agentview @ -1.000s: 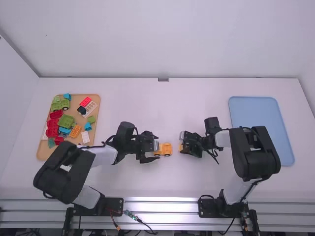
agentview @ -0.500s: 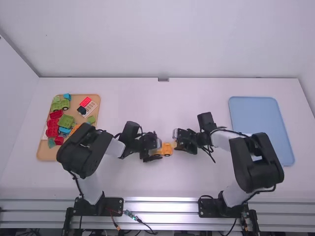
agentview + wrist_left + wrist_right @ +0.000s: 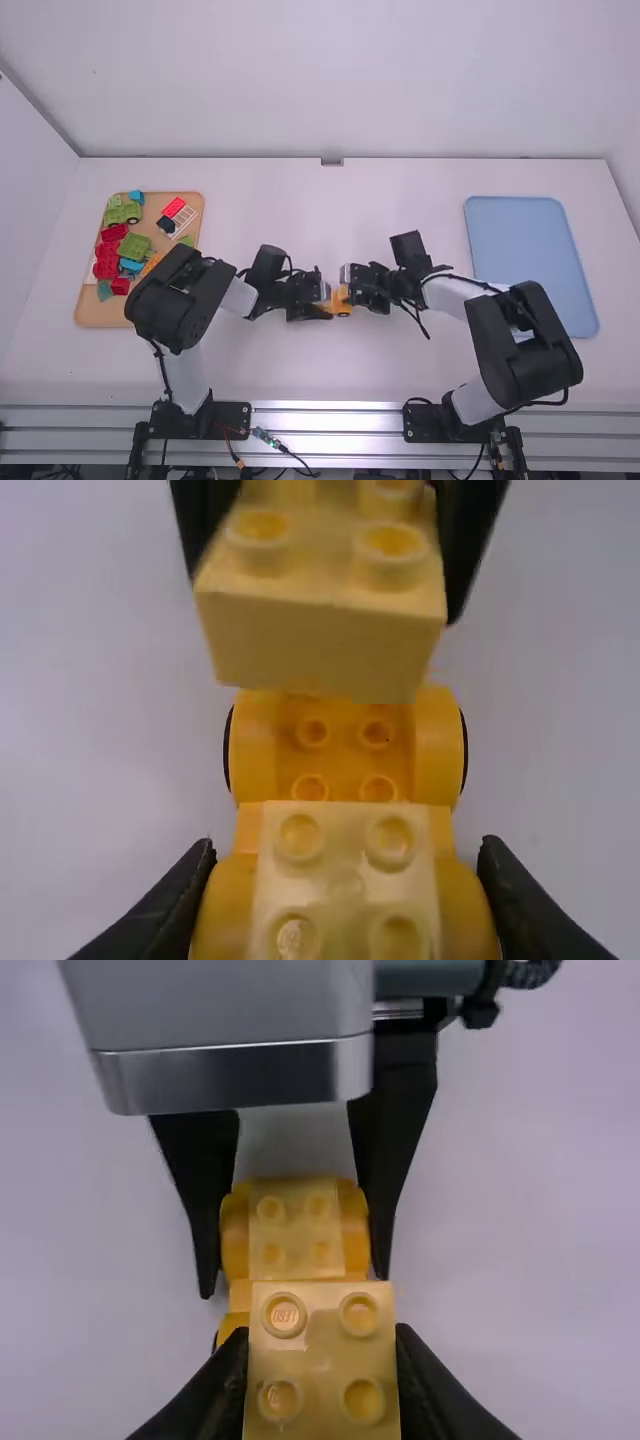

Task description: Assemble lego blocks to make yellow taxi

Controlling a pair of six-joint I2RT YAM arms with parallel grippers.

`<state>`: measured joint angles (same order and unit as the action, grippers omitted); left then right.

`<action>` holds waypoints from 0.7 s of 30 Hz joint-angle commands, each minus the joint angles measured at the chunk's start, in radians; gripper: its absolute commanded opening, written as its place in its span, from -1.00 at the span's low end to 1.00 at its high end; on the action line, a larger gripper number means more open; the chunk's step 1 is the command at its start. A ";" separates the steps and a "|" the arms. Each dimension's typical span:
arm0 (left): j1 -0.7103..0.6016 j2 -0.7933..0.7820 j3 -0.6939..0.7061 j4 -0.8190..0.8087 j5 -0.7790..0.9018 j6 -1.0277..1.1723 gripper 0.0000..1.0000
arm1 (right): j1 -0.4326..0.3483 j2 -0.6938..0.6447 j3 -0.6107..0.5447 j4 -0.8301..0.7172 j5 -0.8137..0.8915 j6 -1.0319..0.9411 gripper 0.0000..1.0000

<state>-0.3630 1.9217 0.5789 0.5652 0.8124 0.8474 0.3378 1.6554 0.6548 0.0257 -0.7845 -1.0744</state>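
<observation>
"What had been assembled?"
"Centre: one orange chassis (image 3: 343,762), clasped by the left gripper (image 3: 347,848); one seated cream block (image 3: 345,885). One second block (image 3: 320,645), pinched by the right gripper (image 3: 321,1336) above it, was left to be joined."
"Trays?"
"Two: tan tray (image 3: 100,315), left, stocked; blue tray (image 3: 530,240), right."

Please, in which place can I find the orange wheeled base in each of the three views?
High view: the orange wheeled base lies slightly right of and below the middle.
Left wrist view: in the middle, extending between the left tool's fingers.
Right wrist view: near the middle, partly hidden by the right tool's yellow block.
Shared landmark: the left tool, gripping the base.
</observation>
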 commanded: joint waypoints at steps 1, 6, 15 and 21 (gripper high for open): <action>0.005 0.014 0.003 -0.006 -0.020 0.014 -0.50 | -0.002 0.033 -0.014 0.020 -0.031 0.033 -0.72; 0.006 0.014 0.003 -0.006 -0.029 0.017 -0.45 | -0.002 0.058 -0.014 0.019 -0.026 0.031 -0.72; 0.007 0.014 0.003 0.001 -0.028 0.017 -0.45 | 0.016 0.058 -0.015 0.010 -0.016 0.035 -0.72; 0.004 0.014 0.003 -0.029 -0.025 0.089 -0.51 | 0.064 0.058 -0.014 -0.003 0.032 0.039 -0.78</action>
<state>-0.3626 1.9221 0.5793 0.5556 0.8127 0.8852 0.3889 1.7054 0.6476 0.0265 -0.7658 -1.0443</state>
